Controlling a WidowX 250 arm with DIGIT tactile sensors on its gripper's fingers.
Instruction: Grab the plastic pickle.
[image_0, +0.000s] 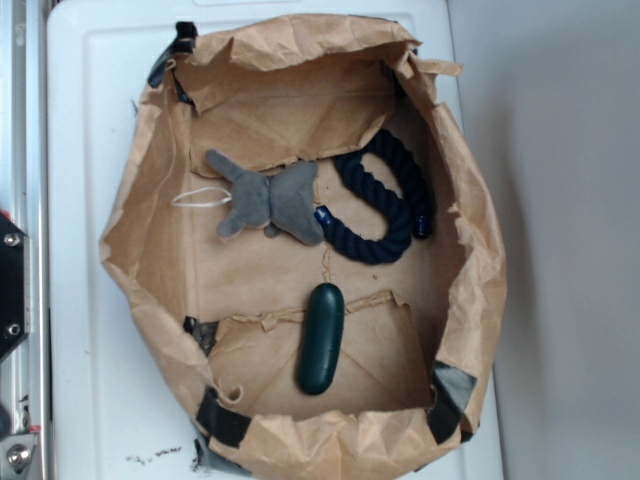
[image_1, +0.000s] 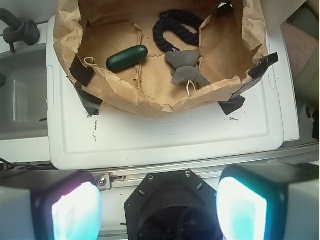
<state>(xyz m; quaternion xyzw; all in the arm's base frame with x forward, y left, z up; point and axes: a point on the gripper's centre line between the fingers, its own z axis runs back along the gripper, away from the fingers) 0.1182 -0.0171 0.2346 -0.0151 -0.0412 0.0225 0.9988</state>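
1. White plastic surface (image_0: 90, 200) carries everything; a metal rail runs along one edge.
2. Crumpled brown paper bag tray with black-taped corners (image_0: 480, 270) sits on it, walls raised and uneven.
3. Navy blue rope loop (image_0: 385, 205) lies inside, touching the grey plush toy (image_0: 270, 200) beside it.
4. Smooth dark green capsule-shaped plastic pickle (image_0: 321, 337) lies flat on a folded flap near one paper wall, well apart from rope and toy.
5. End effector (image_1: 159, 210): wrist view shows two pale pads spread wide with nothing between them; it hangs outside the tray, far from the pickle.
6. Risks, judged: the descent may catch the raised paper wall; the rounded slick capsule may squirt from the pads if pinched off-centre; the loose flap may shift underneath.
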